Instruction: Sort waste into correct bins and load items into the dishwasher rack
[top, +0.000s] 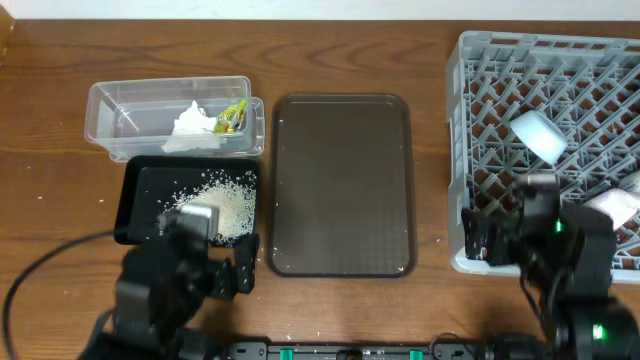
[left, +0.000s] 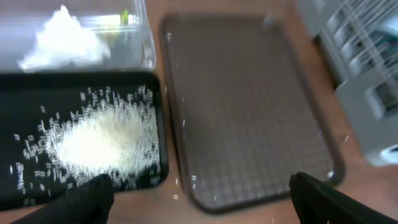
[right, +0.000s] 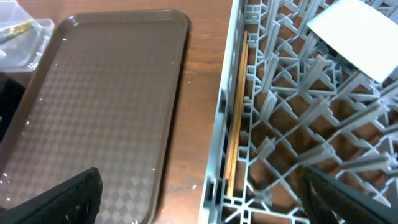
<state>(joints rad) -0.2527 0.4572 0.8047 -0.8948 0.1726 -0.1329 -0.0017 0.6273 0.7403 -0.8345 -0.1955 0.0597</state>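
The clear tub (top: 120, 108) at the back left holds the crumpled white tissue (top: 192, 125) and the yellow-green wrapper (top: 233, 117). In front of it the black tray (top: 138, 190) holds the loose rice (top: 228, 205); the rice also shows in the left wrist view (left: 99, 140). The grey rack (top: 480, 150) stands at the right. Wooden chopsticks (right: 237, 112) lie along its left wall and a white dish (top: 538, 135) sits inside. My left gripper (left: 199, 205) is open and empty over the black tray's near right corner. My right gripper (right: 205, 205) is open and empty over the rack's near left corner.
A large dark brown serving tray (top: 340, 185) lies between the black tray and the rack, with a few stray grains on it. Another pale item (top: 620, 205) lies at the rack's right edge. Both arms fill the front edge of the table.
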